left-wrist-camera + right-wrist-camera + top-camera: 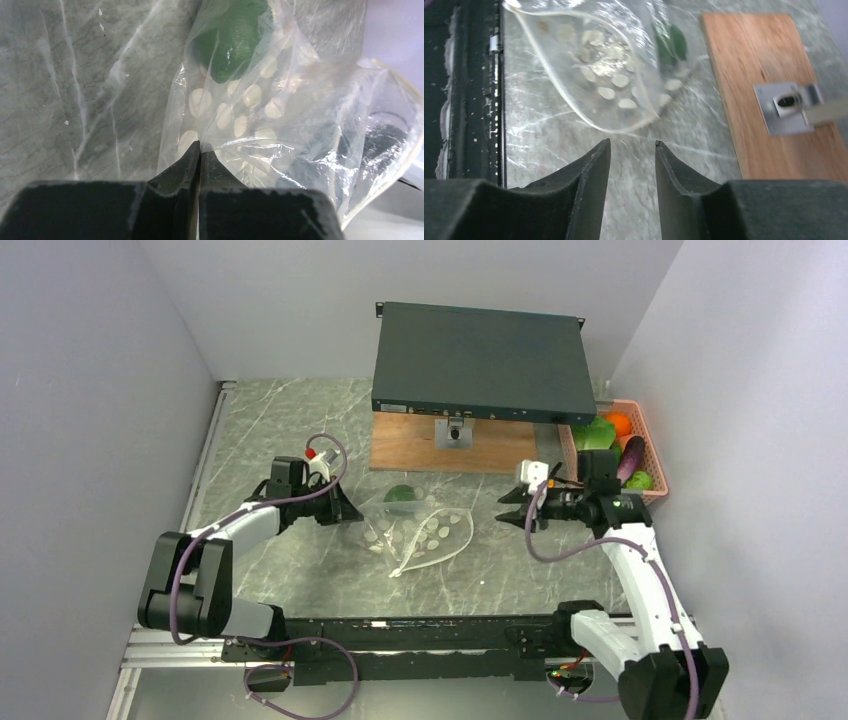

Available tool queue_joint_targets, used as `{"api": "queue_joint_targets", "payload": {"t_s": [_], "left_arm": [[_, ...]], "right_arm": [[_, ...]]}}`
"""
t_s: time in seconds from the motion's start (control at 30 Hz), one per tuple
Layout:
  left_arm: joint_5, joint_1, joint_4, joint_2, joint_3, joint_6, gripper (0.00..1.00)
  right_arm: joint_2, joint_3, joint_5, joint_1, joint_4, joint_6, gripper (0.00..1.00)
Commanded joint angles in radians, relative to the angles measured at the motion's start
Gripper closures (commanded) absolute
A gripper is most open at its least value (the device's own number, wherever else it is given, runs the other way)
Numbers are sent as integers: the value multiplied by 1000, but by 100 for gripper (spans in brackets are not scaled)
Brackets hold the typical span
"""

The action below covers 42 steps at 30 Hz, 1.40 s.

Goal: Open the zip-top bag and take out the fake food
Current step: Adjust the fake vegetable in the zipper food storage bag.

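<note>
The zip-top bag (425,532) lies on the marble table between the arms, its mouth gaping toward the right. A round green piece of fake food (403,496) sits inside its far end. My left gripper (352,510) is at the bag's left edge. In the left wrist view it (200,146) is shut, pinching the bag's plastic (280,115), with the green piece (232,37) beyond. My right gripper (506,517) is open and empty, just right of the bag. In the right wrist view it (631,145) hangs short of the bag's open rim (609,75); the green piece (671,42) shows farther in.
A pink basket (655,475) at the right holds lettuce (594,432), an orange ball (619,422), a purple piece (632,458) and a green piece (639,480). A dark box (480,365) sits over a wooden board (420,448) behind the bag. Walls close both sides.
</note>
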Motion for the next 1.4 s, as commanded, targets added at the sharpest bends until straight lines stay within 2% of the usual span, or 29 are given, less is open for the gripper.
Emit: {"api": "queue_joint_targets", "payload": {"t_s": [0.0, 0.23, 0.43, 0.57, 0.77, 0.9, 1.0, 1.17, 1.37], "left_arm": [[0, 5, 30, -56, 0, -1, 91], [-2, 14, 21, -85, -13, -2, 79], [-12, 35, -12, -141, -17, 8, 65], [-59, 56, -69, -208, -4, 39, 46], [-128, 86, -158, -288, 71, 103, 30], [-213, 105, -170, -294, 120, 83, 2], [-233, 132, -127, -272, 123, 22, 0], [-98, 158, -62, -186, 149, -47, 0], [-15, 156, -4, -116, 164, -82, 3]], "right_arm": [[-22, -37, 47, 168, 179, 12, 63], [75, -95, 156, 436, 329, 25, 77], [173, -182, 272, 559, 512, 34, 82], [232, -218, 340, 597, 674, 68, 82], [250, -299, 371, 628, 822, 40, 80], [229, -360, 380, 638, 908, 46, 76], [217, -392, 374, 642, 923, 60, 76], [201, -434, 381, 643, 977, 105, 75], [191, -458, 387, 642, 1007, 128, 73]]}}
